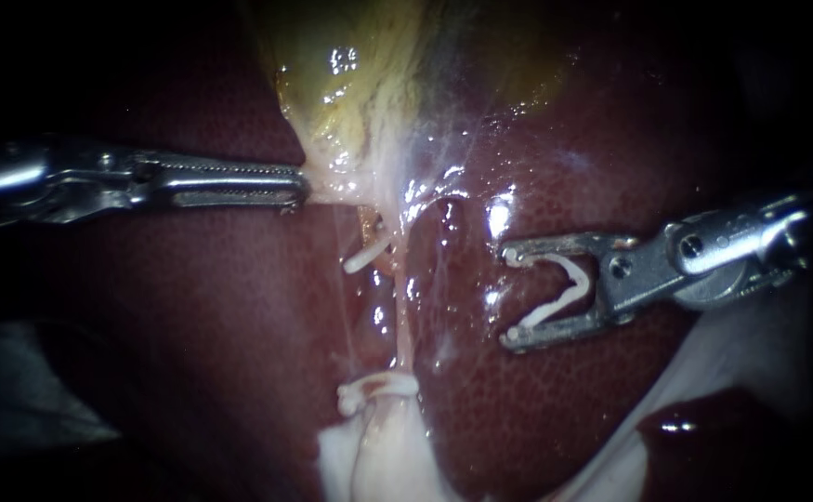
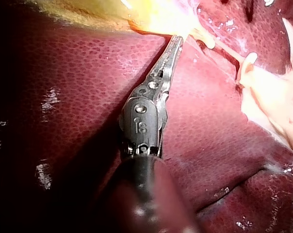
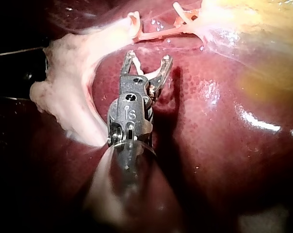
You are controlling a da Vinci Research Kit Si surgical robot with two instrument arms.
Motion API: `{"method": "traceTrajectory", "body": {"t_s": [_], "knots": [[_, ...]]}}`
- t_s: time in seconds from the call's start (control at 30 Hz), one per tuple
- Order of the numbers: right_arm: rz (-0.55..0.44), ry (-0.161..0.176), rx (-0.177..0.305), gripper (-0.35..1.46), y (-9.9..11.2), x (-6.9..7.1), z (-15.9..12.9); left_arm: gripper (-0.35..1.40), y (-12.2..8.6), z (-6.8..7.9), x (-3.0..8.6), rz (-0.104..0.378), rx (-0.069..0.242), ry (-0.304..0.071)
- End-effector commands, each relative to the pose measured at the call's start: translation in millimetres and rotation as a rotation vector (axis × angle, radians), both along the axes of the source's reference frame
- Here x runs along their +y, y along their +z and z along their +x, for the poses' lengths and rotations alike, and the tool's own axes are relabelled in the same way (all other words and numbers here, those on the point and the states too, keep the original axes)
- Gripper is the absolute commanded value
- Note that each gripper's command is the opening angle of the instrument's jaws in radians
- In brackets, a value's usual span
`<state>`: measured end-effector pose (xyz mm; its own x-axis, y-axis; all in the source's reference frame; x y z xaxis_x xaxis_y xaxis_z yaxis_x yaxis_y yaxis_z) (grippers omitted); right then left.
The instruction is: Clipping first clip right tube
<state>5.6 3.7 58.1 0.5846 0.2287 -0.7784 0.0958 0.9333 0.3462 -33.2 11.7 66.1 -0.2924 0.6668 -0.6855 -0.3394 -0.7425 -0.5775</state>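
My left instrument (image 1: 296,186) comes in from the left, its jaws shut on the lower edge of the yellowish gallbladder (image 1: 350,84); the left wrist view shows the same grip (image 2: 177,40). A thin pale tube (image 1: 404,307) runs down from the gallbladder, with a white clip (image 1: 366,256) high up on a separate short stub beside it and a second white clip (image 1: 360,395) lower down. My right instrument (image 1: 510,295) hangs over the liver to the right of the tube, apart from it. Its jaws stand wide apart and hold an open white V-shaped clip (image 1: 559,296). In the right wrist view (image 3: 148,57) the tube (image 3: 156,34) lies just ahead of it.
Dark red liver (image 1: 192,353) surrounds the tube on both sides. Pale fatty tissue (image 1: 378,455) sits at the tube's lower end, and more white tissue (image 1: 703,363) lies under the right instrument's shaft. The thin pale strand is the right tube.
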Motion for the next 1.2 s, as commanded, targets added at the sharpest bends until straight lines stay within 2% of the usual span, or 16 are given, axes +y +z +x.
{"method": "traceTrajectory", "body": {"t_s": [0.03, 0.13, 0.27, 0.4, 0.47, 0.53, 0.57, 0.6, 0.73, 0.93, 1.1, 1.2], "knots": [[0.000, 0.000, 0.000, 0.50, 0.0, 0.0, 0.0, -0.35, -0.2, 0.1, 0.0, 0.001, 0.000, 0.000], [0.000, 0.001, 0.000, 0.50, 0.1, 0.0, 0.1, -0.35, -1.1, 0.5, 0.2, 0.005, -0.003, 0.002], [-0.001, 0.001, -0.001, 0.50, 0.2, -0.1, 0.2, -0.35, -3.3, 2.4, 1.0, 0.015, -0.003, 0.005], [0.003, 0.000, 0.000, 0.50, 0.3, 0.0, 0.7, -0.35, -5.5, 4.2, 1.4, 0.021, -0.012, -0.016], [0.013, -0.012, 0.005, 0.49, 0.3, 0.0, 0.9, -0.35, -6.2, 4.6, 1.4, 0.021, -0.012, -0.021], [0.031, -0.029, 0.023, 0.48, 0.5, -0.1, 1.5, -0.35, -6.4, 4.5, 1.3, 0.015, -0.011, -0.020], [0.055, -0.028, 0.031, 0.48, 0.6, -0.2, 1.8, -0.35, -6.4, 4.4, 1.2, 0.015, -0.010, -0.021], [0.083, -0.023, 0.037, 0.48, 0.7, -0.2, 2.2, -0.35, -6.4, 4.3, 1.1, 0.015, -0.009, -0.022], [0.186, 0.048, 0.053, 0.49, 1.8, -0.7, 4.4, -0.35, -6.6, 4.0, 1.0, 0.014, -0.008, -0.023], [0.252, 0.096, 0.038, 0.49, 4.3, -1.5, 7.5, -0.35, -6.8, 4.0, 0.9, 0.014, -0.008, -0.024], [0.293, 0.116, 0.025, 0.50, 6.6, -2.0, 9.1, -0.35, -6.9, 3.7, 0.7, 0.014, -0.006, -0.026], [0.336, 0.120, 0.042, 0.50, 7.9, -2.5, 9.9, -0.35, -6.9, 3.6, 0.6, 0.013, -0.005, -0.027]]}}
